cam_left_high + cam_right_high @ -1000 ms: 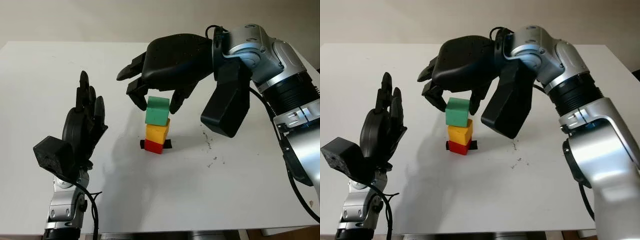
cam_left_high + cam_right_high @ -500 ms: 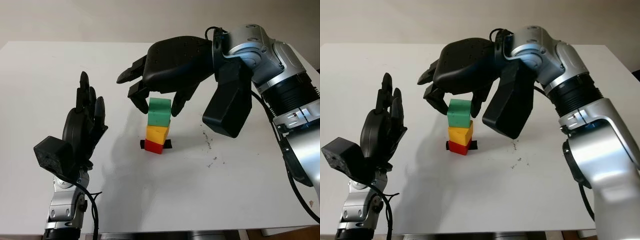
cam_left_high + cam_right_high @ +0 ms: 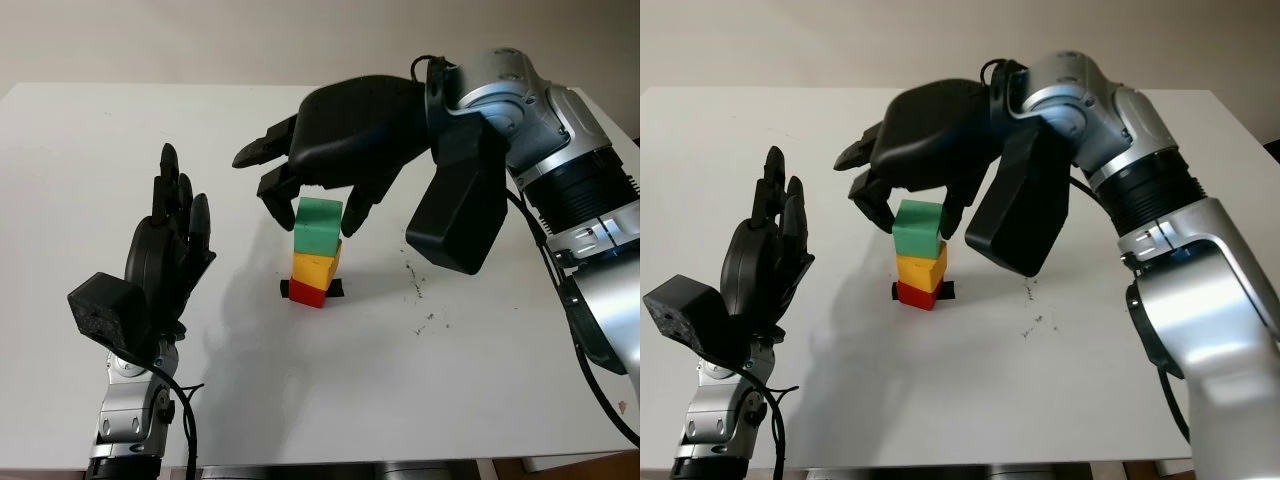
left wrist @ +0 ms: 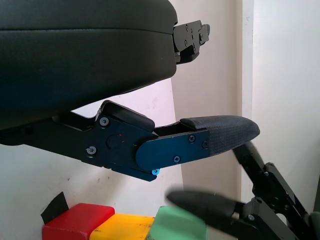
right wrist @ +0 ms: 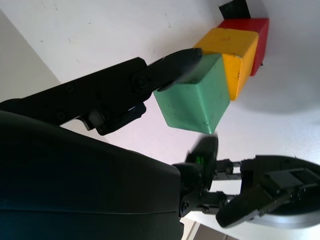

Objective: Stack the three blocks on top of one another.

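Note:
Three blocks stand stacked near the middle of the white table (image 3: 80, 150): the red block (image 3: 307, 293) at the bottom, the yellow block (image 3: 314, 266) on it, and the green block (image 3: 318, 223) on top, turned a little. My right hand (image 3: 315, 210) hovers over the stack, open, with one finger on each side of the green block's top. In the right wrist view one fingertip (image 5: 184, 61) lies by the green block (image 5: 192, 97) and the other stands apart from it. My left hand (image 3: 170, 240) is raised at the table's left, open.
Black tape (image 3: 338, 289) sticks out from under the red block. Small dark specks (image 3: 415, 290) mark the table to the right of the stack. The right forearm (image 3: 560, 170) arches over the table's right side.
My right hand has stayed at about the same height and its fingers have come off the green block's sides. The green block stays on the stack. The left hand has not moved.

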Controlling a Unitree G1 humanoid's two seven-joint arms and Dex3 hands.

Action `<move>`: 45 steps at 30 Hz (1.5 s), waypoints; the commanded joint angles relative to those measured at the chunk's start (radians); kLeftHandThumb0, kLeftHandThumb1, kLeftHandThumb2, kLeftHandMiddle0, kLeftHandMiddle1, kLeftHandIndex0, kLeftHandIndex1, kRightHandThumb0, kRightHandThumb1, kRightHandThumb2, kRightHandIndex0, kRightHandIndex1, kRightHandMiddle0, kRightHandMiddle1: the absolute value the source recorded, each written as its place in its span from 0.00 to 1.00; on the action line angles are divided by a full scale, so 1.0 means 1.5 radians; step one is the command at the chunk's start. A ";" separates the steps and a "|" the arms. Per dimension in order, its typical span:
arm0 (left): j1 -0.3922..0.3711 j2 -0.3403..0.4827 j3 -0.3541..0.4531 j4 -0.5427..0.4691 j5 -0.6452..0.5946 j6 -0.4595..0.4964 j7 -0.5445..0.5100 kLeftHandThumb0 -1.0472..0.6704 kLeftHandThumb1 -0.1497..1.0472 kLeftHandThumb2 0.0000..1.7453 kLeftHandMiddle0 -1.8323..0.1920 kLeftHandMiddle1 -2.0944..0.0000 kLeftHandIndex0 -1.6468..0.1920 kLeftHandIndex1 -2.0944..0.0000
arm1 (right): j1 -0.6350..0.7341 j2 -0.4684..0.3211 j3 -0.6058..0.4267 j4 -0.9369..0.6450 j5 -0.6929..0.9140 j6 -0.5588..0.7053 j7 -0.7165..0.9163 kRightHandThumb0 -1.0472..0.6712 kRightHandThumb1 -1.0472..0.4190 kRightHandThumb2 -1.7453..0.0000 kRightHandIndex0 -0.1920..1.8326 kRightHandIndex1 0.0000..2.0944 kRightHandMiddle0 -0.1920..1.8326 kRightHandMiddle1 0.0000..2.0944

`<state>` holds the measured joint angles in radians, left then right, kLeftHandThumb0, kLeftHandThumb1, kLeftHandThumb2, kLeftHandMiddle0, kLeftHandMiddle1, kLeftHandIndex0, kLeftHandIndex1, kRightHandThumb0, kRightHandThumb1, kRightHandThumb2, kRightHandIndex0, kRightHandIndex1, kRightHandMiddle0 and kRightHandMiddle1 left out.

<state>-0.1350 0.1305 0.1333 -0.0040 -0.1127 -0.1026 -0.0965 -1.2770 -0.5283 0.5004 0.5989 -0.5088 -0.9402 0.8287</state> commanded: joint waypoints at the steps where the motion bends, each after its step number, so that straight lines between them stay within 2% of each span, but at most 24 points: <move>1: -0.002 0.000 0.000 -0.007 0.000 -0.004 -0.001 0.14 1.00 0.34 0.99 0.97 0.98 0.97 | 0.005 -0.012 -0.001 -0.008 -0.007 -0.006 -0.009 0.21 0.10 0.97 0.00 0.00 0.05 0.05; 5: -0.002 0.002 0.000 -0.005 0.002 -0.005 -0.002 0.14 1.00 0.35 0.99 0.98 0.99 0.97 | 0.011 -0.016 -0.005 -0.011 -0.014 -0.001 -0.021 0.18 0.10 0.97 0.00 0.00 0.00 0.01; 14: -0.001 0.004 0.003 -0.008 0.002 -0.003 -0.002 0.14 1.00 0.35 0.99 0.97 0.98 0.97 | 0.006 -0.031 -0.028 -0.024 0.005 0.044 -0.023 0.12 0.10 0.97 0.00 0.00 0.00 0.00; 16: -0.001 0.006 0.003 -0.007 0.003 -0.005 -0.002 0.14 1.00 0.35 0.99 0.98 0.99 0.98 | 0.019 -0.035 -0.060 -0.033 0.045 0.080 -0.029 0.10 0.09 0.96 0.00 0.00 0.00 0.00; 18: -0.001 0.006 0.005 -0.006 0.001 -0.009 -0.003 0.15 1.00 0.35 0.99 0.98 0.99 0.98 | 0.050 -0.038 -0.104 -0.053 0.083 0.131 -0.055 0.07 0.03 0.93 0.00 0.00 0.00 0.00; 21: 0.000 0.010 0.009 -0.006 -0.004 -0.011 -0.009 0.15 1.00 0.35 1.00 0.98 1.00 0.98 | 0.109 -0.032 -0.172 -0.053 0.147 0.177 -0.115 0.08 0.00 0.83 0.00 0.00 0.00 0.00; 24: 0.000 0.015 0.014 -0.007 -0.010 -0.008 -0.015 0.14 1.00 0.35 1.00 0.98 1.00 0.98 | 0.177 -0.013 -0.230 -0.031 0.215 0.215 -0.165 0.08 0.00 0.75 0.00 0.00 0.00 0.00; 27: -0.001 0.020 0.019 -0.007 -0.013 -0.008 -0.020 0.14 1.00 0.36 1.00 0.97 1.00 0.98 | 0.242 0.000 -0.257 -0.038 0.239 0.249 -0.207 0.10 0.00 0.69 0.00 0.00 0.00 0.00; 35: -0.008 0.025 0.029 0.000 -0.022 -0.007 -0.028 0.14 1.00 0.35 0.99 0.97 0.99 0.98 | 0.476 0.063 -0.308 -0.172 0.283 0.399 -0.308 0.16 0.00 0.61 0.02 0.02 0.02 0.02; 40: -0.008 0.024 0.030 0.010 -0.033 0.001 -0.035 0.14 1.00 0.35 1.00 0.98 1.00 0.98 | 0.564 0.153 -0.330 -0.258 0.322 0.497 -0.392 0.22 0.00 0.58 0.01 0.02 0.02 0.02; 45: -0.004 0.021 0.029 0.014 -0.039 -0.001 -0.038 0.14 1.00 0.34 1.00 0.99 1.00 0.98 | 0.603 0.195 -0.340 -0.328 0.356 0.595 -0.418 0.19 0.00 0.56 0.00 0.00 0.00 0.00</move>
<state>-0.1366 0.1595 0.1742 0.0169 -0.1690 -0.0978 -0.1499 -0.3806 -0.2438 0.0039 0.1466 0.0098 -0.0741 0.2100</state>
